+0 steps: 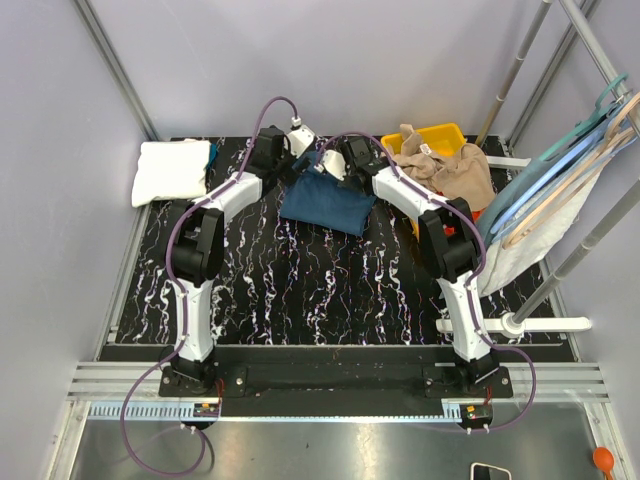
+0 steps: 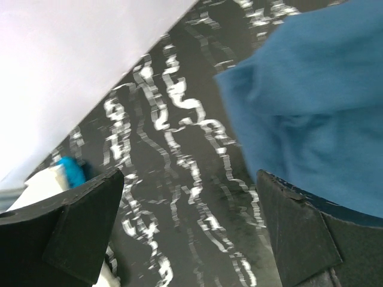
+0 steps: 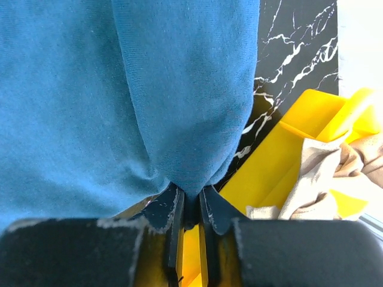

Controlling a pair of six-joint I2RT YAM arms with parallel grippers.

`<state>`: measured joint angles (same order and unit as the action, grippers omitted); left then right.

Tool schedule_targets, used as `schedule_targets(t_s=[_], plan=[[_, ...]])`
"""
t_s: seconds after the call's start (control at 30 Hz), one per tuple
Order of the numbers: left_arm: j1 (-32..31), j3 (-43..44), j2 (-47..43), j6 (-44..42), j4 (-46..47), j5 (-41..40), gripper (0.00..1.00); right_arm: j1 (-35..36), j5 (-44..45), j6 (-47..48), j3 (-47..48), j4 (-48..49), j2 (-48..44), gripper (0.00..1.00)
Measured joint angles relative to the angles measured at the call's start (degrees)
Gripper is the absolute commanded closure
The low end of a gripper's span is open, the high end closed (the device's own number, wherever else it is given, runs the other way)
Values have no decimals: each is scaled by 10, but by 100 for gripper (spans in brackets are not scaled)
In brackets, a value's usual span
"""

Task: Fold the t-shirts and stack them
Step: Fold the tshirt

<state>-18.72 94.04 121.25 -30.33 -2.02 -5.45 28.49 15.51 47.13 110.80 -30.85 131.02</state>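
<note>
The dark teal-blue t-shirt (image 1: pixel 326 202) lies bunched on the black marbled table (image 1: pixel 300 290) at the back centre. My right gripper (image 1: pixel 333 166) is shut on its far edge; in the right wrist view the blue cloth (image 3: pixel 131 89) is pinched between the jaws (image 3: pixel 190 200). My left gripper (image 1: pixel 277 155) hovers at the shirt's left edge, open, with bare table between its fingers (image 2: pixel 188 191) and blue cloth (image 2: pixel 311 101) at its right finger. A folded white t-shirt (image 1: pixel 171 171) lies at the back left. Tan t-shirts (image 1: pixel 450 165) are heaped in a yellow bin (image 1: pixel 440 134).
Pale blue and beige clothes hangers (image 1: pixel 565 165) hang on a rack at the right, with white cloth below them. Metal poles stand at the back right. The yellow bin (image 3: pixel 299 155) is close beside my right gripper.
</note>
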Motion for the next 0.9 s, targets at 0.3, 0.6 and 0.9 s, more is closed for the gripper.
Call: schedule_targets(t_s=[0.3,0.6,0.9], plan=[[-1,117,76,20,-78,105,1,-2,12,2,2,5,3,85],[-1,228,168,24,-135,130,1,-7,22,0,-7,39,4,62],[-9,301,230,41,-131,59,1,-7,76,4,-64,107,4,39]])
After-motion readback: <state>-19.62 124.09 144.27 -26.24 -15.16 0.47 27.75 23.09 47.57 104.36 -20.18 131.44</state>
